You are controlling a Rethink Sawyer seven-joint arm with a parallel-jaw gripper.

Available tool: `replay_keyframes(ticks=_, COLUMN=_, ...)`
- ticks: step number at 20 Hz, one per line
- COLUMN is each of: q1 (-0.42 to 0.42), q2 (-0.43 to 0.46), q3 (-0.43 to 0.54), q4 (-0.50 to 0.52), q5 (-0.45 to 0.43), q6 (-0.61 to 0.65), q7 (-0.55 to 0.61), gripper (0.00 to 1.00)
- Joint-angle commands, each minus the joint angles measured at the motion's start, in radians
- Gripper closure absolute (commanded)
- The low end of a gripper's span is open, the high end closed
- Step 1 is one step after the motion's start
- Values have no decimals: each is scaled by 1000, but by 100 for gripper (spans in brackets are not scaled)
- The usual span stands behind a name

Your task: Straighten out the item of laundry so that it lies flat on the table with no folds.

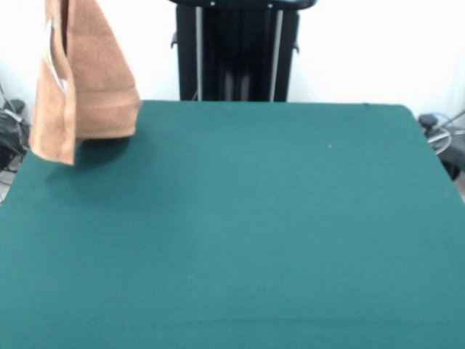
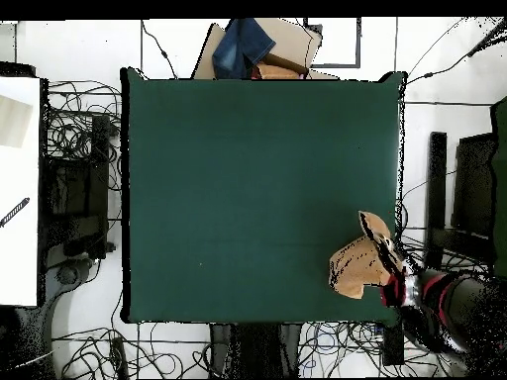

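Orange-tan terry towel (image 1: 83, 80) hung folded, banded near its hem, over the green felt bench's (image 1: 254, 233) far-left corner; fingers were closed on the towel.

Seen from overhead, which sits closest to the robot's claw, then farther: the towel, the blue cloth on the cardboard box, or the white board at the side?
From the gripper:
1. Towel, hanging right beside it at the table's corner.
2. Blue cloth, beyond the table's opposite edge.
3. White board, past the table's far side.

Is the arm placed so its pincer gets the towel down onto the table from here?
Probably yes: the towel hangs folded in the air over the table corner, nothing lies beneath it, and the arm reaches in there. The pincer itself is visible from overhead.
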Motion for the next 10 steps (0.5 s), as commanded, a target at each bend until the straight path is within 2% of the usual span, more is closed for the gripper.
replay_keyframes(ticks=1, q1=17, q2=247, q3=94, q4=182, q5=-40, q6=-267, q7=-132, gripper=100)
replay_keyframes(ticks=3, q1=12, q2=304, q3=107, q4=198, q5=-57, q6=-357, q7=-124, gripper=100)
replay_keyframes(ticks=7, q1=5, q2=410, q3=126, q4=199, q5=-76, q6=-415, q7=-101, gripper=100)
replay_keyframes(ticks=10, q1=13, q2=433, q3=132, q4=210, q5=-93, q6=-459, q7=-59, gripper=100)
